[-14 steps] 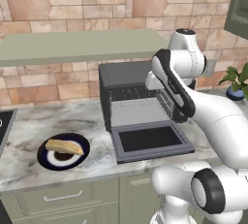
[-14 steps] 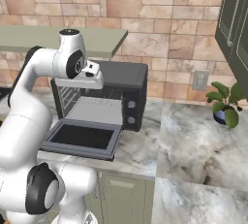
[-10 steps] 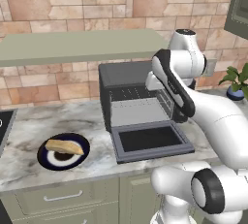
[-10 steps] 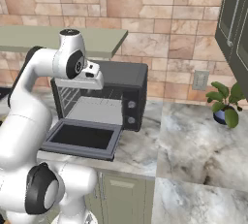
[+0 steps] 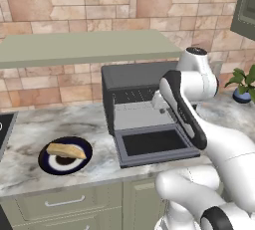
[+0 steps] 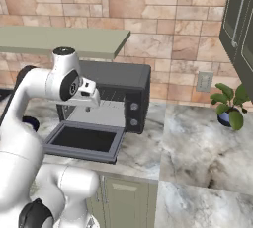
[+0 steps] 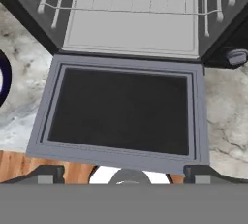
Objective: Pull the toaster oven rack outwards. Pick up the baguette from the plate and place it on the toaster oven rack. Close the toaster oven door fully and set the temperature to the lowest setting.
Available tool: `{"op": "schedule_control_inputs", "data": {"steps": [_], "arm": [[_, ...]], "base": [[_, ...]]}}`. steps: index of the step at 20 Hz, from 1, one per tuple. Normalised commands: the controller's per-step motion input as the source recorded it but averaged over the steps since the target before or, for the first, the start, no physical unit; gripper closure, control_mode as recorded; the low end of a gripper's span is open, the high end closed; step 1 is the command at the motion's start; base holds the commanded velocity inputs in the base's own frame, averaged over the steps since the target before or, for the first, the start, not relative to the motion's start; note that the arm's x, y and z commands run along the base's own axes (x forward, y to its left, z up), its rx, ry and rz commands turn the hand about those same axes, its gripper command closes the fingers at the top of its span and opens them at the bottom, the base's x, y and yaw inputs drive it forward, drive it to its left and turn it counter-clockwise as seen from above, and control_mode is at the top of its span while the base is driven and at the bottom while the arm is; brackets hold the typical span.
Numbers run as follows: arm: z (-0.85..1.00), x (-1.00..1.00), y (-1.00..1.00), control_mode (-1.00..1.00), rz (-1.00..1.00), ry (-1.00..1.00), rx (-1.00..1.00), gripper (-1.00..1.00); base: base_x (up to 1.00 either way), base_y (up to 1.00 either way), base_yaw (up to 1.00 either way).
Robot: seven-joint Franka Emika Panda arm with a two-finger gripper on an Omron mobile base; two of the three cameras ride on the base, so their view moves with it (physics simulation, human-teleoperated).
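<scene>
Boxy dark grey toaster oven (image 5: 142, 82) on the marble table (image 5: 30, 129), its glass-windowed drop-down door (image 5: 154, 144) lying flat open; the light-grey wire rack (image 7: 133, 5) looks not yet pulled out. Golden-tan baguette (image 5: 66, 150) rests on the round navy plate (image 5: 79, 164), well left. Fingers (image 7: 123, 174) spread wide, empty, hovering above the door, rack just beyond.
</scene>
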Motion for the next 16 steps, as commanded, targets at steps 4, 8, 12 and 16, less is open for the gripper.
{"op": "schedule_control_inputs", "data": {"steps": [4,8,12,16], "arm": [[-0.3,-0.28,0.07,-1.0,0.0,-0.34,0.09,-1.0],[-0.17,-0.28,0.16,-1.0,0.0,-0.44,-0.04,-1.0],[-0.14,-0.1,0.03,-1.0,0.0,-0.4,-0.1,-1.0],[-0.08,0.0,0.0,-1.0,0.0,-0.14,-0.03,-1.0]], "base": [[0.0,0.0,0.0],[0.0,0.0,0.0],[0.0,0.0,0.0],[0.0,0.0,0.0]]}}
